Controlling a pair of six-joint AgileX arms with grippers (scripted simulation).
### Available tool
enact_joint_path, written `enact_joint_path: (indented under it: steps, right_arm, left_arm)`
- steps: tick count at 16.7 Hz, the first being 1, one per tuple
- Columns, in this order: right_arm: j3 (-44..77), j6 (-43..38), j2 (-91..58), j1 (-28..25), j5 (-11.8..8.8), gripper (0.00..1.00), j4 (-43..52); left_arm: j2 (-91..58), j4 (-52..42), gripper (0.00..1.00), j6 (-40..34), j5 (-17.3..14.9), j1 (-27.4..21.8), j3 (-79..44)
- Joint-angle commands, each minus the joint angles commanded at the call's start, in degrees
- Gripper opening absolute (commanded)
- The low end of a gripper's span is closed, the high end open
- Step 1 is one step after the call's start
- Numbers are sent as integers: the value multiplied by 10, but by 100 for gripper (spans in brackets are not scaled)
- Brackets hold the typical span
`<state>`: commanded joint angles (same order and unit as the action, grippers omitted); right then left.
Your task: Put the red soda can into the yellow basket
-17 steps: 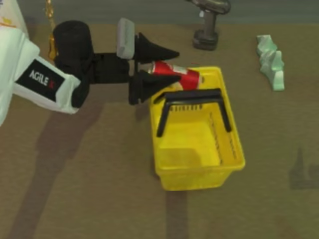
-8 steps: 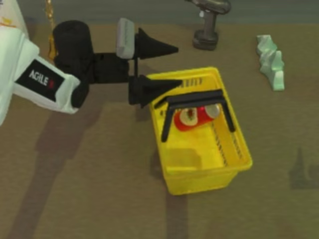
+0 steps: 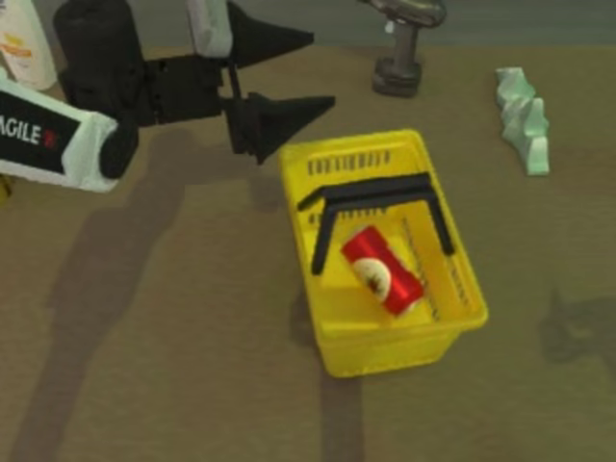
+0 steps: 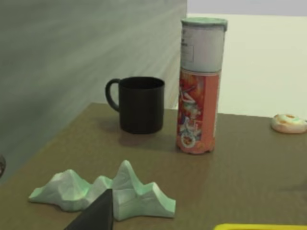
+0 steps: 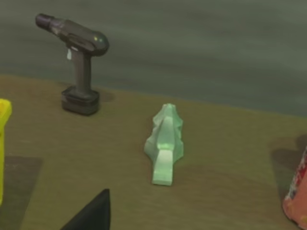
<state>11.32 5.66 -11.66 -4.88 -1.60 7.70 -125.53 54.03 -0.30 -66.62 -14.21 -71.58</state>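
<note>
The red soda can [image 3: 383,271] is seen lying inside the yellow basket [image 3: 462,332], below-right of the left gripper [image 3: 318,69], whose fingers are spread apart and empty, so only withdrawal seems needed.

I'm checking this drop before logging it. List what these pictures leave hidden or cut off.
- Right gripper: outside the top view; the right wrist view shows only one dark fingertip, so its opening is unknown.
- Red soda can in the yellow basket: absent from both wrist views.
- Basket floor under the black handle: covered in the top view.
- Drill: cut by the top view's upper edge.
</note>
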Motion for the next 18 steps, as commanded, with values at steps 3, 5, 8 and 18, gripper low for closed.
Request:
enact_joint_path:
  steps: [3,5,8,18]
  right_arm:
    - [121,59,-124,-42,-7,100,82]
    - [219,105,-223,-71,-8,100,147]
    - [381,183,-388,-116,-6,100,256]
    - [926,442,-945,-257,12,100,624]
  left_arm:
    - [126,-49,100,-23,70,24,48]
    - [227,-89,100,-38,124,42,90]
    - [403,-163,100,-56,216,68,175]
    - [1008,-441,100,-44,530,135,545]
